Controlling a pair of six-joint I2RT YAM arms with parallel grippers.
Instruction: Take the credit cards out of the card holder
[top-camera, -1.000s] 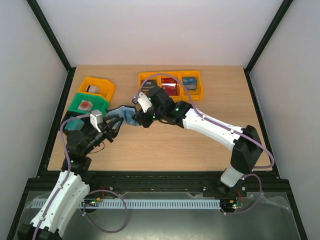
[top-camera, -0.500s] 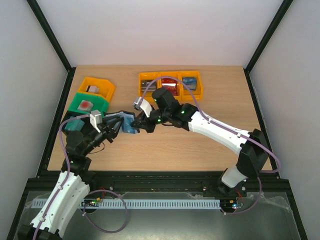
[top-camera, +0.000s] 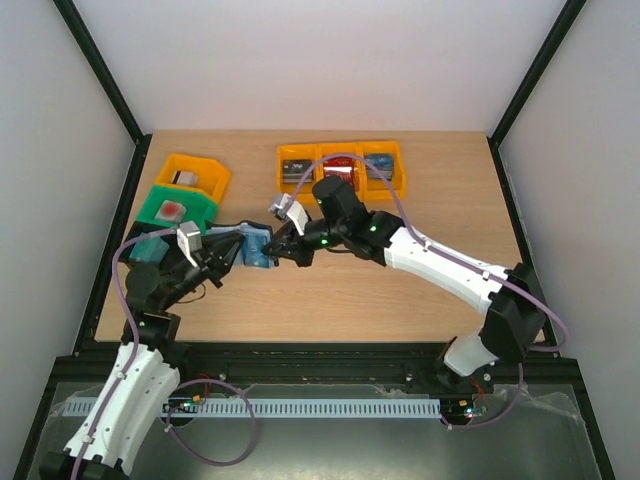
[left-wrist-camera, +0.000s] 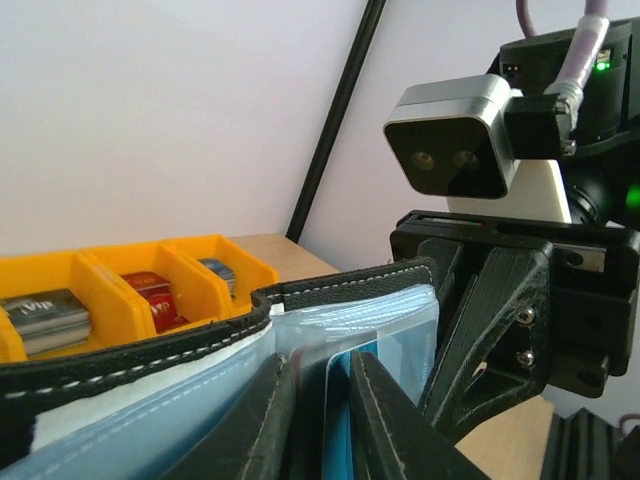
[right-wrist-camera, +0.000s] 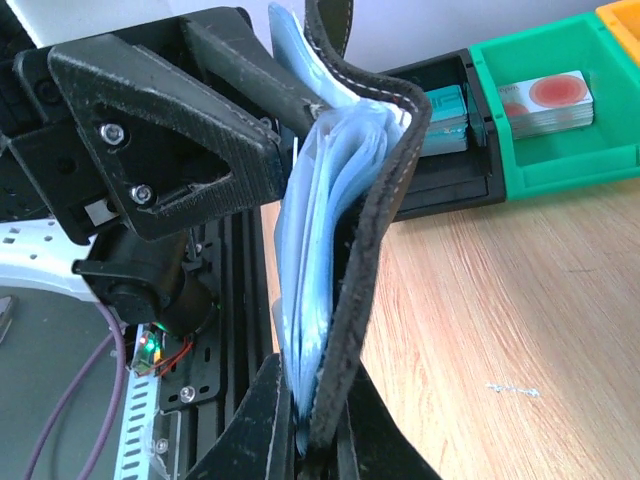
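Card holder (top-camera: 256, 246) held aloft between the arms, its black cover edge clamped tight in the right gripper (right-wrist-camera: 318, 425); left gripper (left-wrist-camera: 322, 375), facing the open pockets, sits slightly open around a blue credit card (left-wrist-camera: 338, 405), so the pull should run back leftward.

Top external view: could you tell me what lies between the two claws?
The card holder spans the gap from left claw to right claw, seen in the top view.

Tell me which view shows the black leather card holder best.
Right wrist: the black leather card holder stands edge-on, stitched cover and pale blue sleeves fanned. Left wrist crops it to a stitched rim and sleeves; top external shows only a small distant patch.
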